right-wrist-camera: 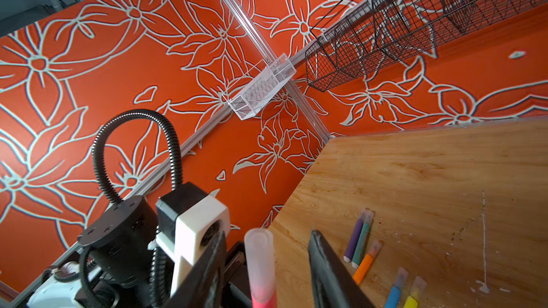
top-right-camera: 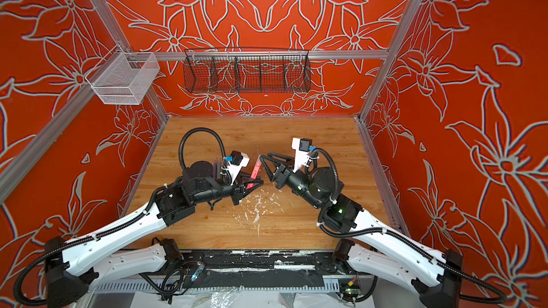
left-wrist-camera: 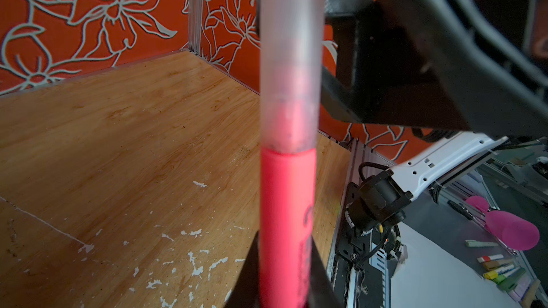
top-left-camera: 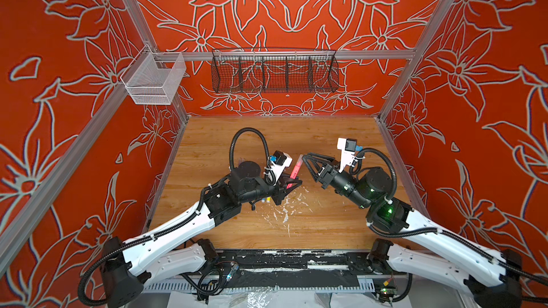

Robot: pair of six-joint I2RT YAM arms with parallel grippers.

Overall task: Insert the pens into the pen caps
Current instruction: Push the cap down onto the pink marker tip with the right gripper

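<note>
My left tool (top-left-camera: 292,184) clamped on pink-red pen (left-wrist-camera: 286,217), arm pointing two o'clock, right tool (right-wrist-camera: 267,262) parted astride its clear cap (right-wrist-camera: 259,250), pointing ten o'clock.

End effector: right end effector (right-wrist-camera: 268,233) fingers apart, flanking the cap without touching it.
Pen: pink-red pen (right-wrist-camera: 263,295), clear cap (right-wrist-camera: 259,256) fitted over its tip.
Bench (right-wrist-camera: 430,173): purple pen (right-wrist-camera: 354,240), green pen (right-wrist-camera: 363,241), orange pen (right-wrist-camera: 365,266), blue pen (right-wrist-camera: 394,294), yellow pen (right-wrist-camera: 412,298), all capped.

White arms (top-left-camera: 178,229), black ribbed cables (top-left-camera: 248,128).
</note>
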